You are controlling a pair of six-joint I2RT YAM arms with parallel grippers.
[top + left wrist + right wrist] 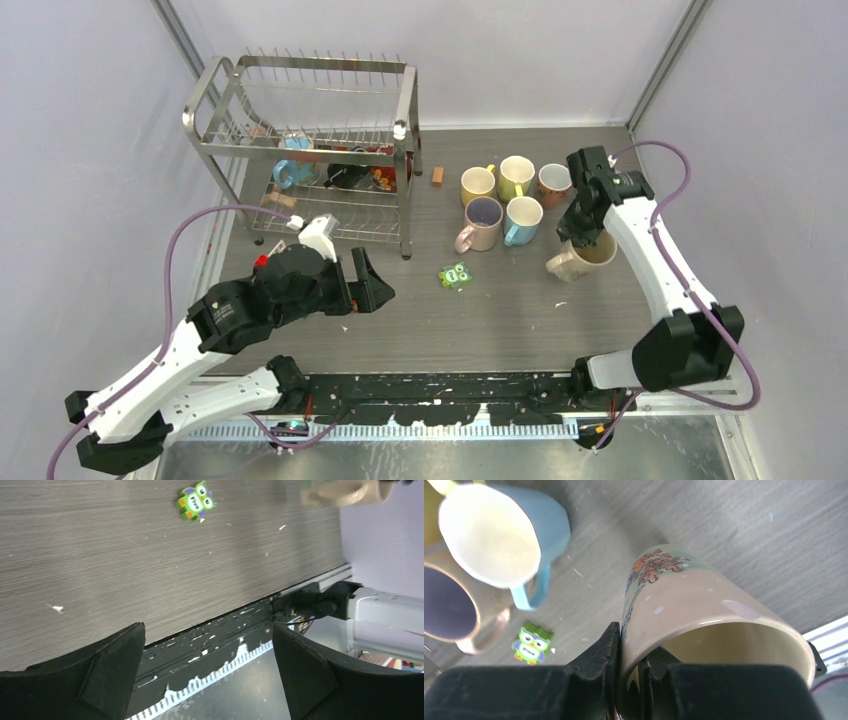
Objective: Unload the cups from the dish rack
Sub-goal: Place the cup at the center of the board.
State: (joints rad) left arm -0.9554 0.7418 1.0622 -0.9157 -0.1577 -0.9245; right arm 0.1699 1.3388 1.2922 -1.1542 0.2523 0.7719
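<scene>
The dish rack (408, 100) at far left holds a light blue cup (293, 174); in front of it the left gripper (371, 280) hovers over the table (520, 325), fingers spread wide and empty. Beyond a green owl toy (455, 275), five cups (516, 176) stand grouped, and the right gripper (583, 236) pinches the rim of a tilted beige cup (582, 258)

White shells over black joints are dressing the left arm (170, 360) and right arm (655, 262). Purple cables (190, 225) are looping off both. The left gripper (209, 672) is showing chunky matte-black wedge fingers (100, 675), a red spot (261, 261) sitting on its wrist housing.
</scene>
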